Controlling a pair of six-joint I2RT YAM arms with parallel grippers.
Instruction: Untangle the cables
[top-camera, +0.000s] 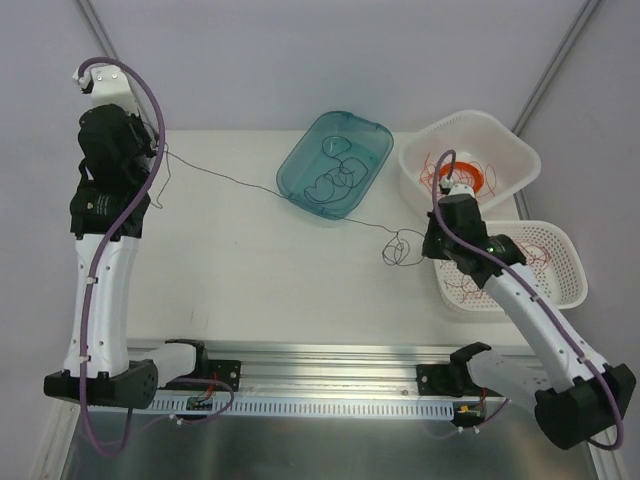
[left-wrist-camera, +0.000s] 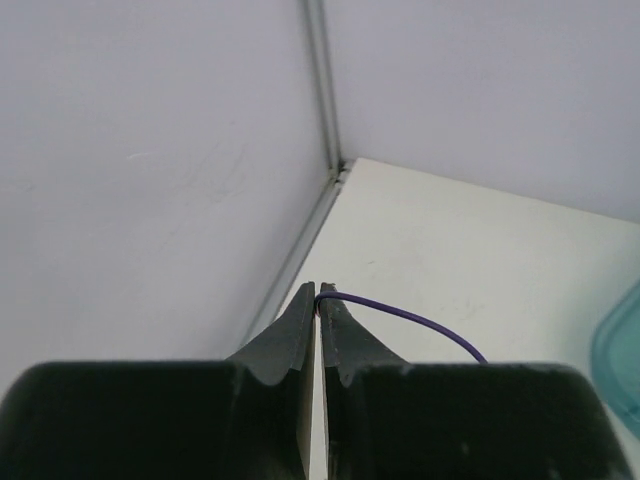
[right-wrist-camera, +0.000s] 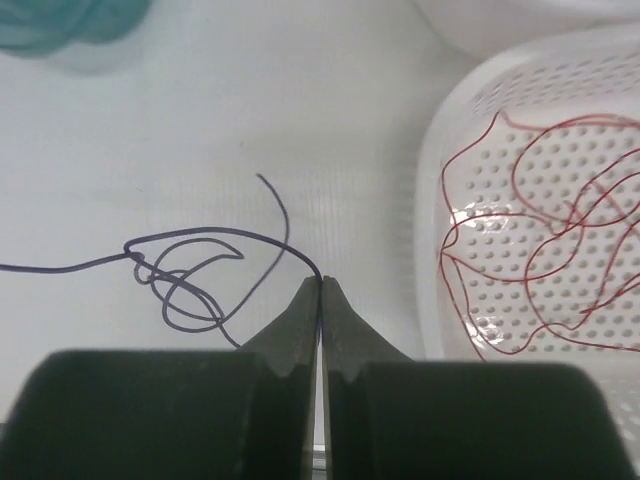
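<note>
The dark cable (top-camera: 230, 180) lies drawn out across the table (top-camera: 250, 290). Its long axis runs left to right, slanting toward the near edge at the right. It passes just by the near rim of the teal tray (top-camera: 300, 150).

Its left end sits in the left gripper (left-wrist-camera: 320, 295), whose jaws are pressed together and pinch it at the tips. From there it arcs away to the right. At the right end it bunches into a few small loops on the table, with one loose end pointing away from the arms. The right gripper (right-wrist-camera: 320, 283), jaws likewise closed, pinches it beside those loops.

More dark cables (top-camera: 335, 172) lie coiled in the tray. Red cables (right-wrist-camera: 540, 230) sprawl in the near basket (top-camera: 572, 262), just right of the right gripper. Others lie around an orange coil (top-camera: 468, 180) in the far basket (top-camera: 520, 150).

The table is white and matte, with a metal rail (top-camera: 330, 385) along its near edge. Pale grey walls (top-camera: 300, 50) close it in, and a metal post (left-wrist-camera: 322, 90) stands in the far left corner.
</note>
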